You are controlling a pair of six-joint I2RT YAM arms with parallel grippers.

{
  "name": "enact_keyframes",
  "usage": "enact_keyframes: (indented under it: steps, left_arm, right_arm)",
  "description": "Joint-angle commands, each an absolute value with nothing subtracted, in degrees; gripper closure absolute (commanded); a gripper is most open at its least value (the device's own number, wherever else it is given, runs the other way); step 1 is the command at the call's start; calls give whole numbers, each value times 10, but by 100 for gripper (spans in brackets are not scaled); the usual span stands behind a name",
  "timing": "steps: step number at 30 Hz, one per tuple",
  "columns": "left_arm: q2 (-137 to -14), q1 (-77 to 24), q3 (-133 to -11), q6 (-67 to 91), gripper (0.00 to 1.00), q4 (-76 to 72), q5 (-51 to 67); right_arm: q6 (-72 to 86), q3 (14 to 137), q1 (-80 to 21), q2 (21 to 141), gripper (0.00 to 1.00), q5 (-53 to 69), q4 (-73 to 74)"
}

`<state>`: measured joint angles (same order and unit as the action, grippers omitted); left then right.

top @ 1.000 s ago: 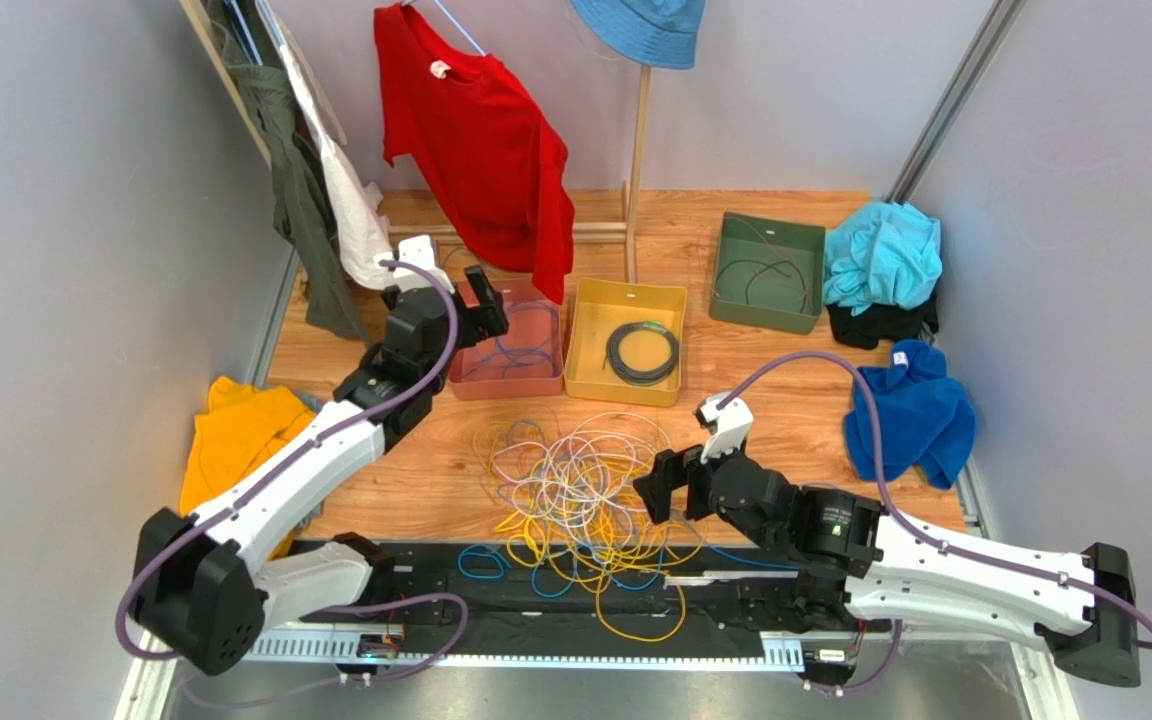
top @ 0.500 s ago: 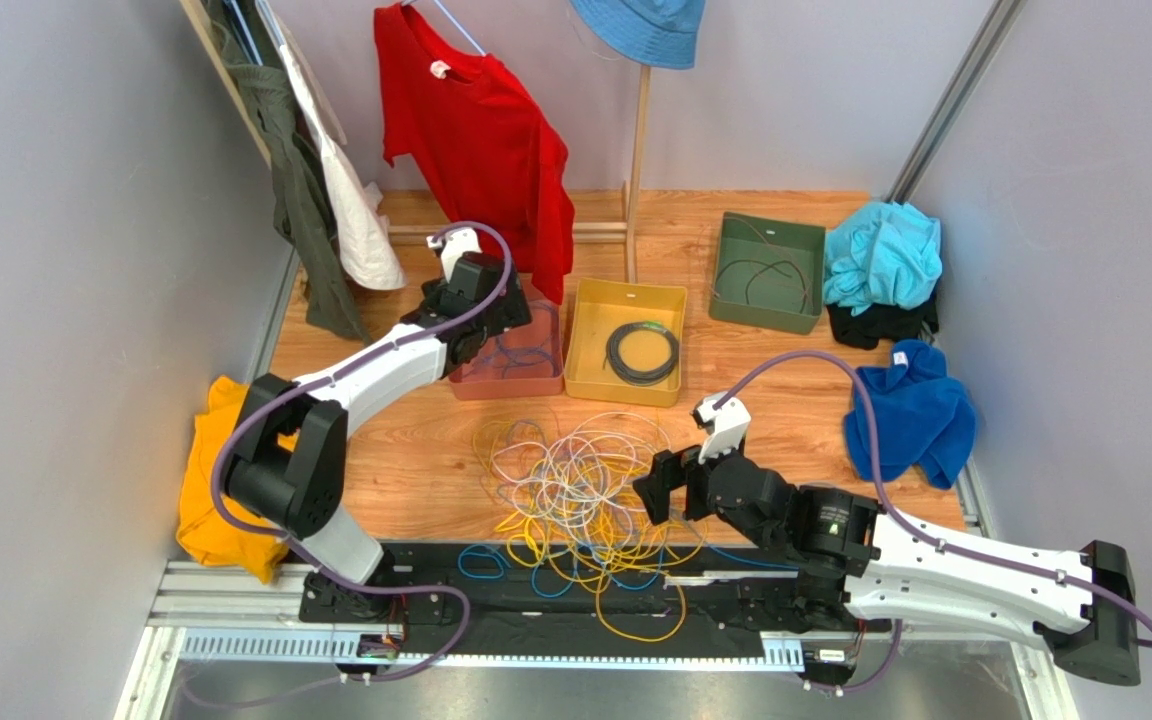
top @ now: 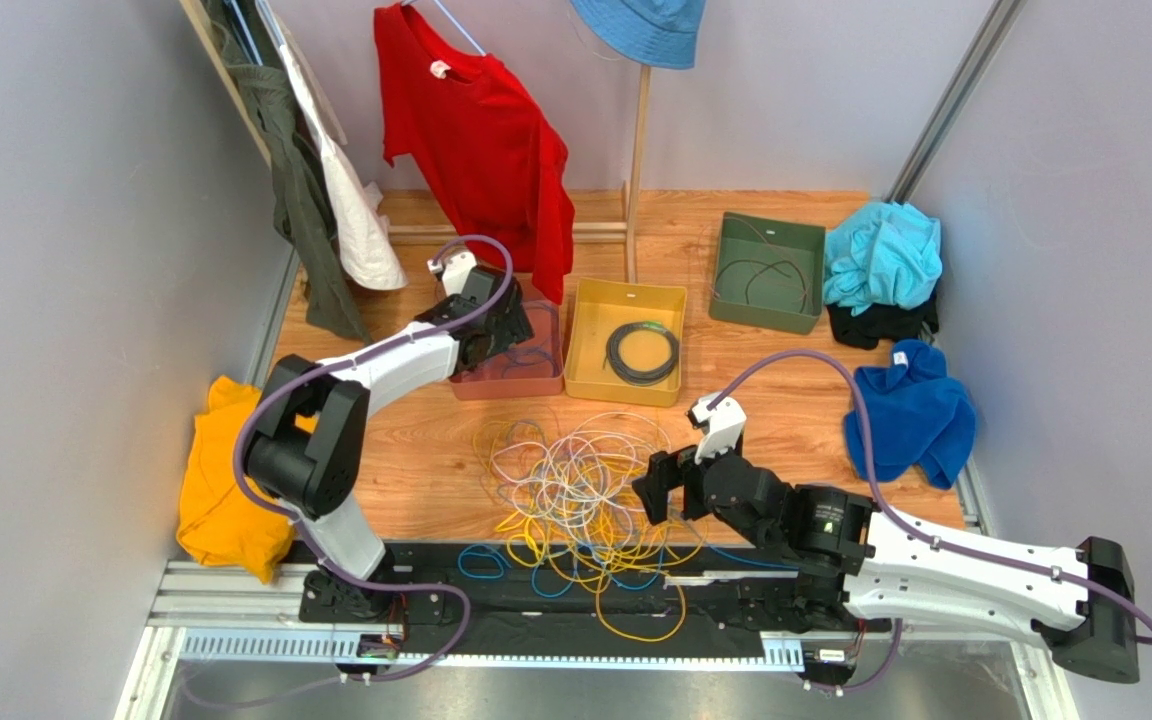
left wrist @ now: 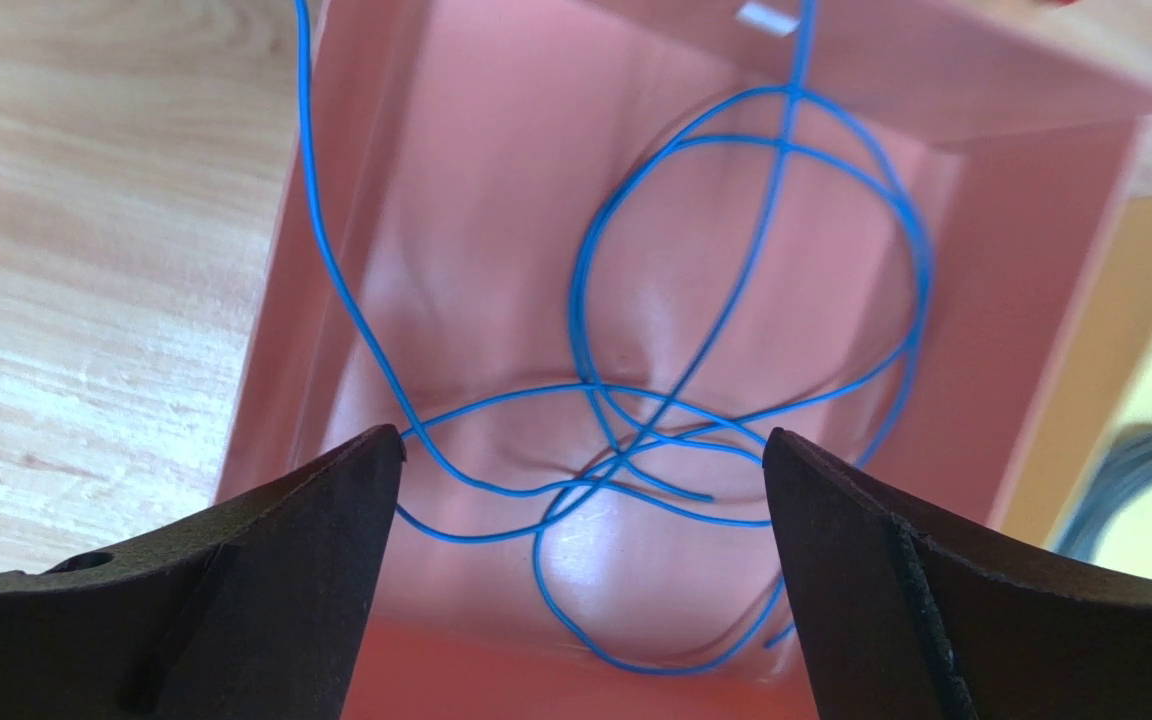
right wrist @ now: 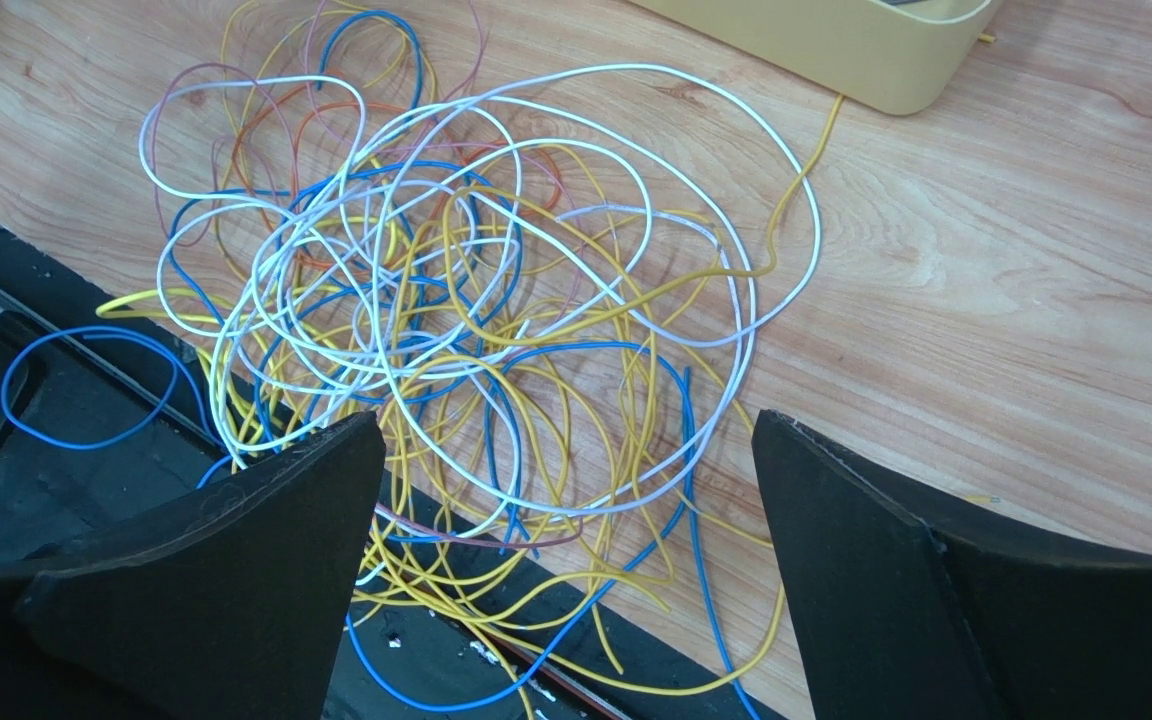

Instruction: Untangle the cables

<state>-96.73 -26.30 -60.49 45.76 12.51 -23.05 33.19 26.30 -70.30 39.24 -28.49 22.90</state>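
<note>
Furthest left, our left tool [left wrist: 579, 438] hangs with its jaws spread wide and nothing between them, right above the pink tray [left wrist: 312, 270]. Inside that tray lies one thin blue cable [left wrist: 755, 255] in loose, crossing loops. Just to its right, the yellow tray [top: 623, 393] holds a black cable [top: 642, 353] wound into a neat ring. Further right and further back, the green tray [top: 760, 318] holds a thin dark cable [top: 760, 275] in an open curl. All three trays are smooth, boxy plastic with glossy walls.

The cables [right wrist: 492, 300] to untangle lie heaped on the wood-grain table [right wrist: 1018, 300], in front of the trays. They are thin yellow, white, blue and purplish loops, some spilling onto the black base strip [top: 417, 573]. Our right tool [right wrist: 567, 420] hovers over the heap, jaws wide apart and empty.
</note>
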Motion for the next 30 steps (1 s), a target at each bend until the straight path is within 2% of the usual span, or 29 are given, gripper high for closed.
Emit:
enact_keyframes:
  steps: [1,4,7,8,10,11,13,14,16,17,18,30]
  left_arm:
    - [-973,-260,-602,486,1,133,-240]
    - [-988,-251,-603,483,1,127,-241]
    - [-1020,-235,-621,471,7,117,-223]
    - [-1023,-231,-624,466,16,109,-221]
    - [-1025,-230,-628,449,28,86,-211]
    - [-1026,-230,-631,444,39,81,-207]
    - [-1023,-230,-636,426,52,75,-204]
    - [-1020,-230,-635,423,65,74,-203]
    - [-998,-230,-625,419,83,65,-202]
    - [-987,-231,-610,419,97,62,-202]
    - [-976,-231,-603,422,100,58,-204]
    - [-757,-286,-535,403,100,52,-207]
  right_arm:
    - [329,276,-703,384,1,-303,209]
    - [330,276,-703,390,1,-300,208]
    - [332,274,-703,390,1,-299,209]
    - [333,272,-703,388,1,-298,209]
    - [333,272,-702,387,1,-300,212]
    - [333,272,-702,387,1,-301,214]
    - [332,272,-703,388,1,-304,213]
    - [332,272,-703,389,1,-304,213]
    - [331,272,-703,392,1,-303,208]
    - [331,272,-703,395,1,-303,207]
    - [333,272,-703,397,1,-301,206]
    - [343,275,-703,394,1,-291,197]
